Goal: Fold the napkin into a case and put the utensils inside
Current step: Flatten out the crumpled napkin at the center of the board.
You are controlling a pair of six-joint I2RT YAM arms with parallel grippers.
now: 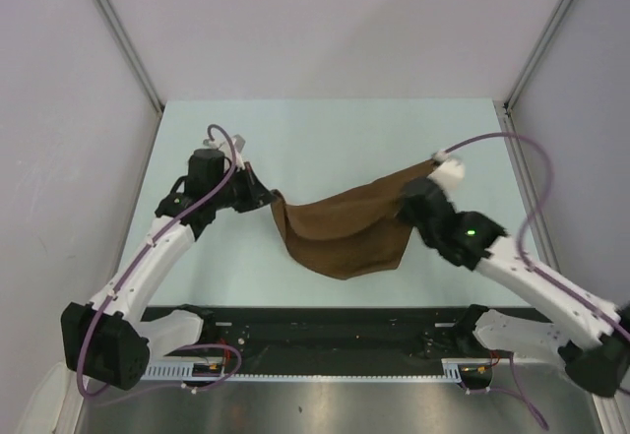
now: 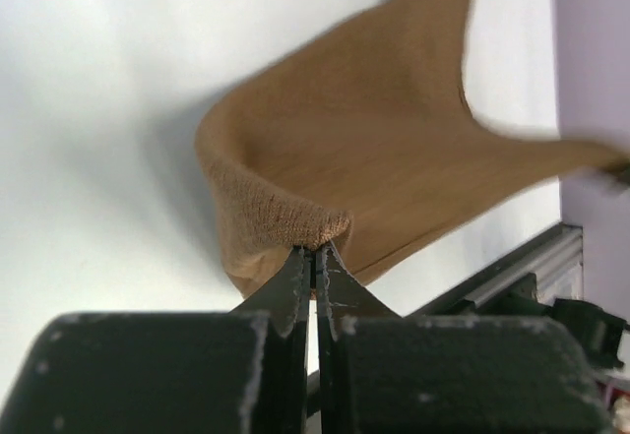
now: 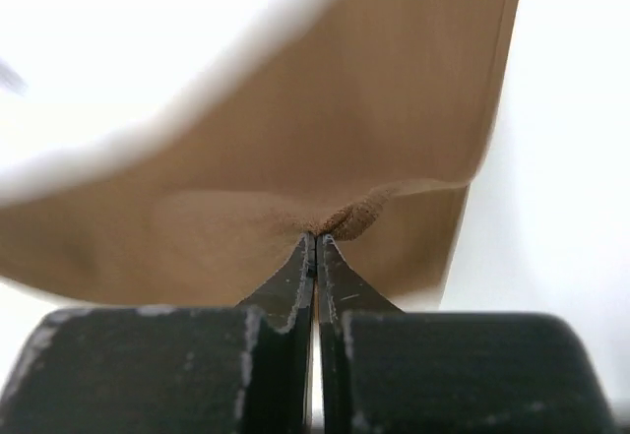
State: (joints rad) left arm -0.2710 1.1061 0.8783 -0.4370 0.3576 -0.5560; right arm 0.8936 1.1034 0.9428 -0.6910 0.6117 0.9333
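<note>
My counter [image 1: 325,134]: pale mint, matte | walls [image 1: 325,21] around me: plain grey-white panels | corner posts [image 1: 119,35]: aluminium | light: even, soft shadows

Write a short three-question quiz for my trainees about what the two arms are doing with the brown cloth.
1. What pinches the napkin: the left gripper, the right gripper, or both?
2. True or false: the napkin is folded into a narrow strip.
3. Between the grippers the napkin: A) sags, B) is pulled taut, C) is rolled up.
Key: 1. Both, each shut on it. 2. False. 3. A.
</note>
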